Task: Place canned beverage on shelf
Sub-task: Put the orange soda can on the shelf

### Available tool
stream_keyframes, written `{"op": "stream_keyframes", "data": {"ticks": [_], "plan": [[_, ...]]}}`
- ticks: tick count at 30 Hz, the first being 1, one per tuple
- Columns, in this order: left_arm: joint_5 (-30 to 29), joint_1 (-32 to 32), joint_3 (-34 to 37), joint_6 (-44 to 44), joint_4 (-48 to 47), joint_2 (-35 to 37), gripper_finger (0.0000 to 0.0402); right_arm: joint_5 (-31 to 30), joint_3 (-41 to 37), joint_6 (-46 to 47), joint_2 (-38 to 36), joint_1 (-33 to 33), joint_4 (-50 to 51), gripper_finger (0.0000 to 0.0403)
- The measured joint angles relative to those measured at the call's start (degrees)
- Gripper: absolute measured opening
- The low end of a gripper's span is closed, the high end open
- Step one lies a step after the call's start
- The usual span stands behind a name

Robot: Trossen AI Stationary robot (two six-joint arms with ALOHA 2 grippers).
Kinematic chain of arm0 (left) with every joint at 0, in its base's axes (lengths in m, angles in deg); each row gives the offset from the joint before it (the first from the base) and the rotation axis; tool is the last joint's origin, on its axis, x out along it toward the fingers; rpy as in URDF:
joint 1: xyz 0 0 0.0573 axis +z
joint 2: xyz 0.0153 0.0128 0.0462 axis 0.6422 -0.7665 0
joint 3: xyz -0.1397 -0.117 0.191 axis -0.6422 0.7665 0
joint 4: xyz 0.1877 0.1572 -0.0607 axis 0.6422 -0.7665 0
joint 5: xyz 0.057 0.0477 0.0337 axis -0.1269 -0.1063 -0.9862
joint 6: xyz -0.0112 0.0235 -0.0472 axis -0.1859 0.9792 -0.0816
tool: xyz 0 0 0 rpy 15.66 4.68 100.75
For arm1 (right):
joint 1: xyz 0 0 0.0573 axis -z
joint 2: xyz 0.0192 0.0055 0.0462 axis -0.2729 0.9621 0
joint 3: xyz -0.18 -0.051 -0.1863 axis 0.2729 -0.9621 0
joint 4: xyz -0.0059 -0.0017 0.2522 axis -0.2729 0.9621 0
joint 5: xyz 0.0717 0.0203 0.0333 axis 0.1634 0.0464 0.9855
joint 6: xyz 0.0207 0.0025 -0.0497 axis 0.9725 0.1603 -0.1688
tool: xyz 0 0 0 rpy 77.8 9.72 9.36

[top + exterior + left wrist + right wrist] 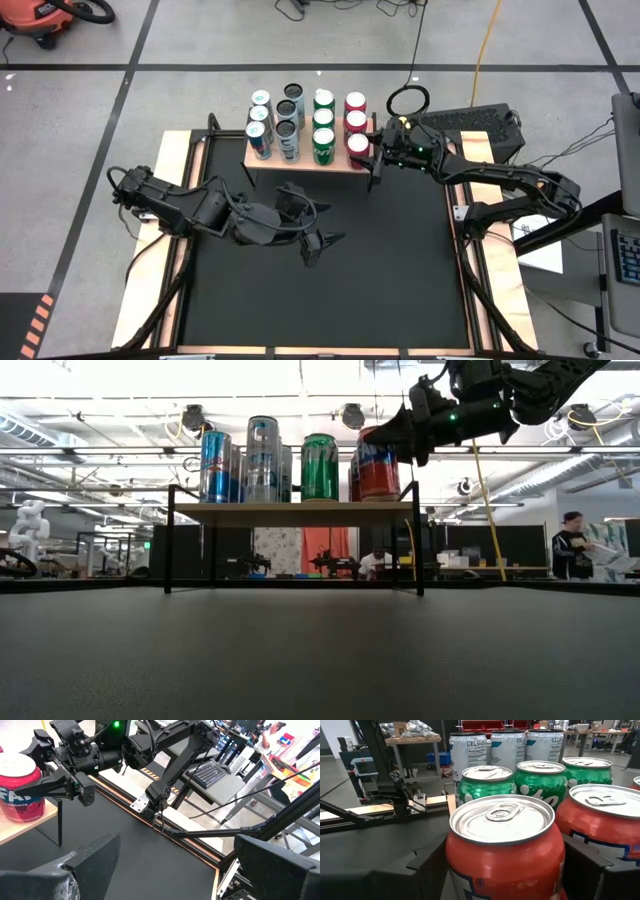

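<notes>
The table (330, 290) carries the shelf (300, 162) at its far edge. The shelf holds four columns of cans: blue, silver, green (323, 146) and red. The left gripper (318, 228) hovers over the table centre, well apart from the shelf, jaws fully open and empty. The right gripper (374, 157) is at the shelf's right front corner, jaws spread around the front red can (358, 146), which stands upright on the shelf.
</notes>
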Motion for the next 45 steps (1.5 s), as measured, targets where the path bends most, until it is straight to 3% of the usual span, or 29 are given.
{"op": "stream_keyframes", "data": {"ticks": [45], "plan": [[0.1,0.0,0.0,0.0,0.1,0.0,0.0393,0.2,0.1,0.8,2.1,1.2,-1.3,0.0289]]}}
